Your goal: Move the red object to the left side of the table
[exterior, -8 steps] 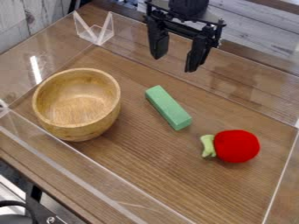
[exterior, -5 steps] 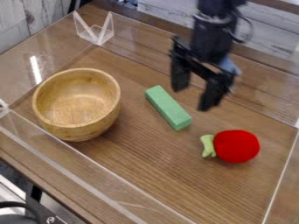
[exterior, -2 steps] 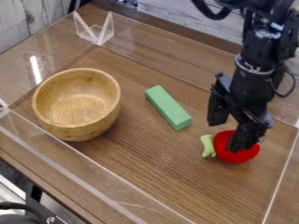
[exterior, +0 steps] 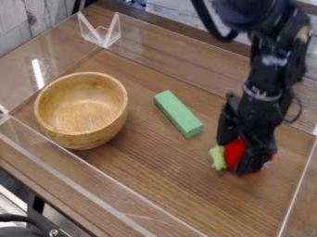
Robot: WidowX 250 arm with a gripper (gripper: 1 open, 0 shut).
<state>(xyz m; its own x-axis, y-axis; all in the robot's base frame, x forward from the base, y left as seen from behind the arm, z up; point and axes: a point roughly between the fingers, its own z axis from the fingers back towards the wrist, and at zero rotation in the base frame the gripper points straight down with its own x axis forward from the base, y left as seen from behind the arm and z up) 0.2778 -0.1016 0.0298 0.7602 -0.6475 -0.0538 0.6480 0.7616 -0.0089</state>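
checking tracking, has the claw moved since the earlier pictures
Yes. The claw has travelled from the far edge, past the green block, down and right onto the red toy fruit, jaws open around it.

Black jointed arm, matte black gripper (exterior: 243, 151).

One round light-wood bowl (exterior: 82, 109) sits on the brown wood-grain surface (exterior: 136, 180) — the only bowl. Right of the bowl lies one green rectangular block (exterior: 179, 113), the only block. Farther right of the bowl, past the block, is one small red soft toy fruit with a green stub (exterior: 231, 155), partly hidden. One black robot arm with one pincer (exterior: 243, 154) stands there. Behind the bowl — one clear acrylic V-shaped piece (exterior: 99, 31).
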